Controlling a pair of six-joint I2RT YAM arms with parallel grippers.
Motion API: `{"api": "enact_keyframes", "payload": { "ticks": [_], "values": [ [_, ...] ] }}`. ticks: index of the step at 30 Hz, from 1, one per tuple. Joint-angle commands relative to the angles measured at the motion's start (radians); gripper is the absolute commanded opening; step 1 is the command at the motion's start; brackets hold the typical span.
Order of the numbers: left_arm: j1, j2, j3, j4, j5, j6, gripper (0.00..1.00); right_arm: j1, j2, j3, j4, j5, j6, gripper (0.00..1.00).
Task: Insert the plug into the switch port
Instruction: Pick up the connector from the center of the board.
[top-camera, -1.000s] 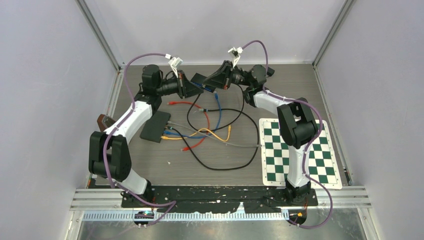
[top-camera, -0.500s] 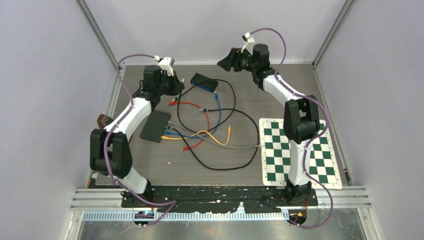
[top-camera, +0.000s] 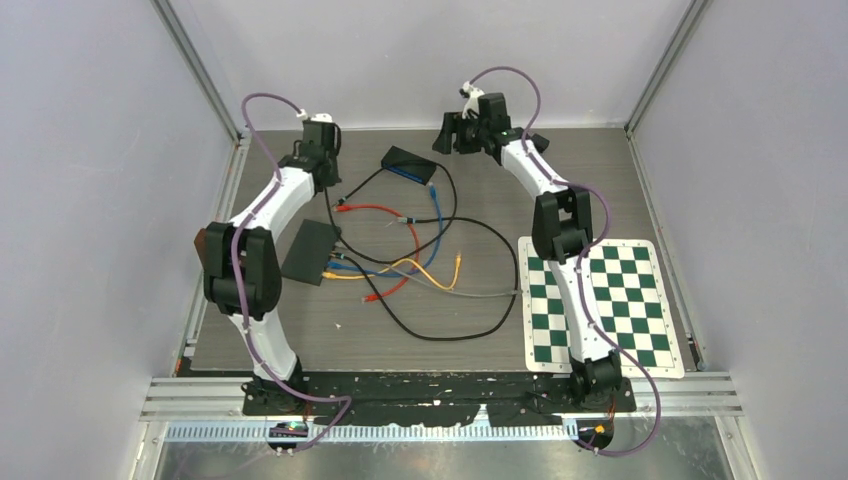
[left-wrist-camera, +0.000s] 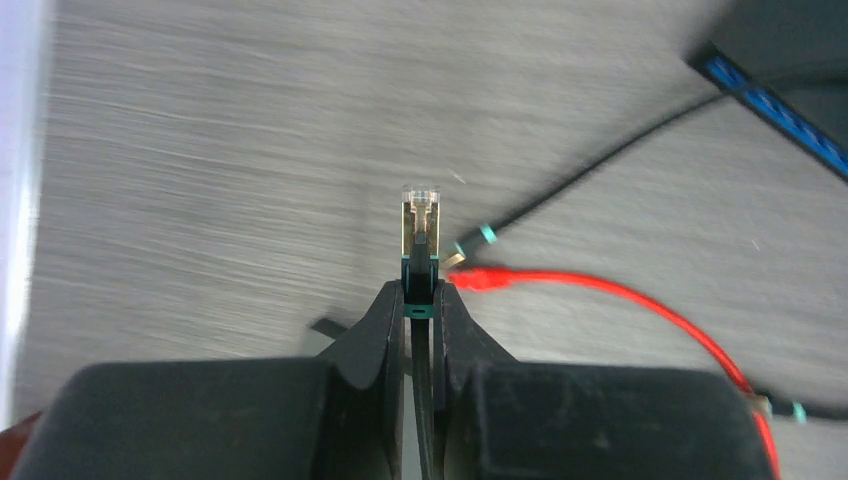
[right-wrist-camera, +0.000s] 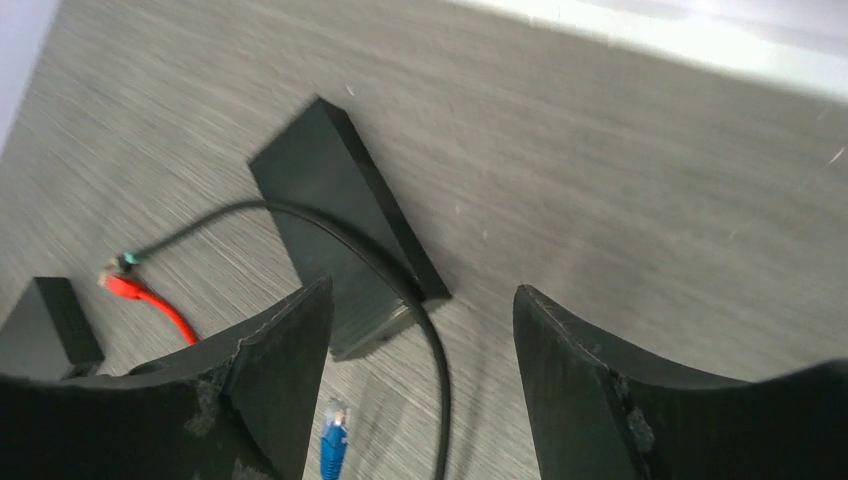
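The left claw (left-wrist-camera: 420, 300) is closed on the plug (left-wrist-camera: 421, 215), and its two matte black fingers pinch the teal boot of the plug. The plug is a small clear plastic block with gold contacts inside. It stands out past the fingertips, over the far left part of the grey wood-grain bench (left-wrist-camera: 200, 150). Just to the right lies a red cable (left-wrist-camera: 600, 290) with a red end, and beside it a thin black cable (left-wrist-camera: 600, 165) with a teal ring. Further right is the switch (top-camera: 410, 163), a flat black box with a row of blue ports (left-wrist-camera: 790, 110); the plug is apart from it. The right claw (right-wrist-camera: 420, 300) is open, with its fingers wide apart near the switch. A green and white checker board (top-camera: 600, 300) lies flat at the right.
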Motion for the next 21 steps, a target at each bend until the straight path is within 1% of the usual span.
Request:
{"api": "enact_keyframes", "payload": {
  "ticks": [1, 3, 5, 6, 8, 9, 11, 15, 16, 17, 18, 21],
  "values": [
    [0.047, -0.01, 0.121, -0.064, -0.262, 0.019, 0.0, 0.017, 0.024, 0.034, -0.024, 0.015, 0.062, 0.72],
    [0.065, -0.012, 0.148, -0.069, -0.274, 0.016, 0.0, 0.017, 0.027, 0.02, -0.023, 0.018, 0.097, 0.7],
    [0.083, -0.006, 0.181, -0.075, -0.254, 0.016, 0.0, 0.017, 0.026, -0.006, 0.003, 0.008, 0.115, 0.61],
    [0.093, 0.004, 0.209, -0.09, -0.24, 0.021, 0.0, 0.017, 0.025, -0.026, 0.03, 0.0, 0.118, 0.52],
    [0.112, 0.042, 0.298, -0.161, -0.269, 0.021, 0.0, 0.018, 0.02, -0.042, 0.041, 0.004, 0.11, 0.5],
    [0.12, 0.054, 0.329, -0.179, -0.294, 0.027, 0.0, 0.018, 0.017, -0.046, 0.039, 0.007, 0.102, 0.52],
    [0.142, 0.072, 0.383, -0.206, -0.328, 0.026, 0.0, 0.018, 0.006, -0.06, 0.03, 0.027, 0.063, 0.62],
    [0.172, 0.102, 0.477, -0.236, -0.233, 0.017, 0.0, 0.034, -0.029, -0.088, -0.002, 0.066, -0.069, 0.71],
    [0.173, 0.108, 0.491, -0.237, -0.209, 0.016, 0.0, 0.044, -0.039, -0.088, -0.025, 0.078, -0.124, 0.72],
    [0.173, 0.11, 0.496, -0.236, -0.18, 0.015, 0.0, 0.052, -0.045, -0.086, -0.039, 0.117, -0.16, 0.76],
    [0.173, 0.111, 0.495, -0.232, -0.157, 0.012, 0.0, 0.069, -0.061, -0.087, -0.064, 0.138, -0.245, 0.77],
    [0.173, 0.106, 0.474, -0.218, -0.159, 0.009, 0.0, 0.114, -0.088, -0.114, -0.058, 0.242, -0.415, 0.8]
  ]
}}
